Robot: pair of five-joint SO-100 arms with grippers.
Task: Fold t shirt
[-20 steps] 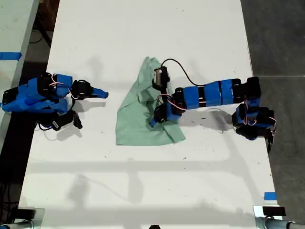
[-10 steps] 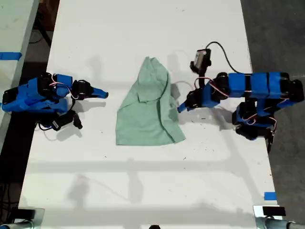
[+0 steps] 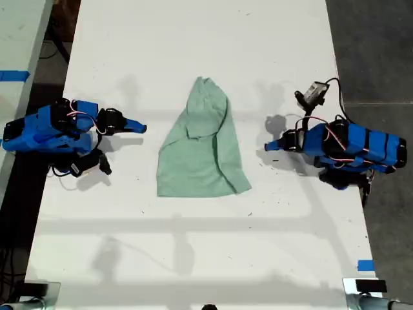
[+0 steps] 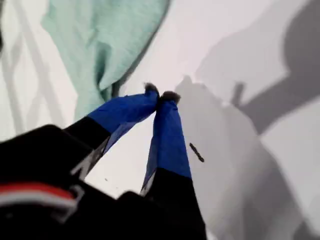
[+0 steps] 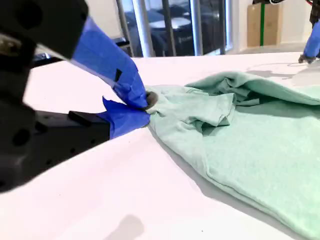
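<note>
The t shirt [image 3: 202, 147] lies creased in the middle of the white table [image 3: 193, 39], touching neither arm. The first gripper [image 3: 271, 146], near it on the exterior view's right, is pinched closed and empty. So is the second gripper [image 3: 139, 126] on that view's left. Dark floor [image 3: 374, 45] borders the table.

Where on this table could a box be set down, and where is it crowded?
Free: the table above the pointed end of the t shirt and the strip below its hem, in the exterior view. Crowded: the narrow gaps between the shirt and my first gripper and my second gripper.
</note>
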